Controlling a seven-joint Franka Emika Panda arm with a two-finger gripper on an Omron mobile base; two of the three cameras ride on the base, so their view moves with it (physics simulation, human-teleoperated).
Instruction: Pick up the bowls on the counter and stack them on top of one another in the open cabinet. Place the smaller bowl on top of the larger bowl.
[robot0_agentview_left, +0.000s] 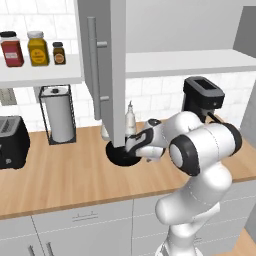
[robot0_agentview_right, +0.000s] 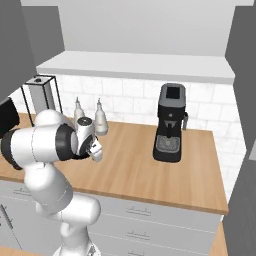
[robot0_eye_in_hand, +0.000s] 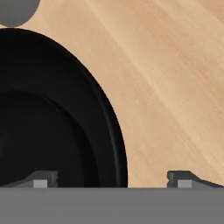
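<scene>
Over on the left, the white shelf (robot0_agentview_left: 40, 75) carries three spice jars (robot0_agentview_left: 31, 48), and below it the paper-towel roll (robot0_agentview_left: 59, 114) stands in its wire holder beside a dark toaster (robot0_agentview_left: 11, 142). None of that belongs to the job.

Moving right, the open cabinet (robot0_agentview_left: 190, 62) hangs with its grey door (robot0_agentview_left: 102, 70) swung out over the counter (robot0_agentview_left: 65, 177). Its white shelf, as far as I can see it, holds nothing: no bowl has gone up there, so I'd say the task is barely begun, with both lifts and the stacking left to do.

Just under the door's lower edge a black bowl (robot0_agentview_left: 122, 155) sits on the wood, partly hidden by the door and the arm. It looks wide, so I take it for the larger bowl, though I can't compare it against the other one from here. From the hand view it looks empty, just a dark hollow.

The gripper (robot0_eye_in_hand: 113, 179) is low over that bowl's rim, fingers spread: one fingertip (robot0_eye_in_hand: 41, 178) sits over the bowl's inside, the other over bare counter, with the rim between them. Nothing is pinched yet.

Further right, two small bottles (robot0_agentview_right: 100, 120) stand by the wall, then a black coffee machine (robot0_agentview_right: 170, 122).
</scene>
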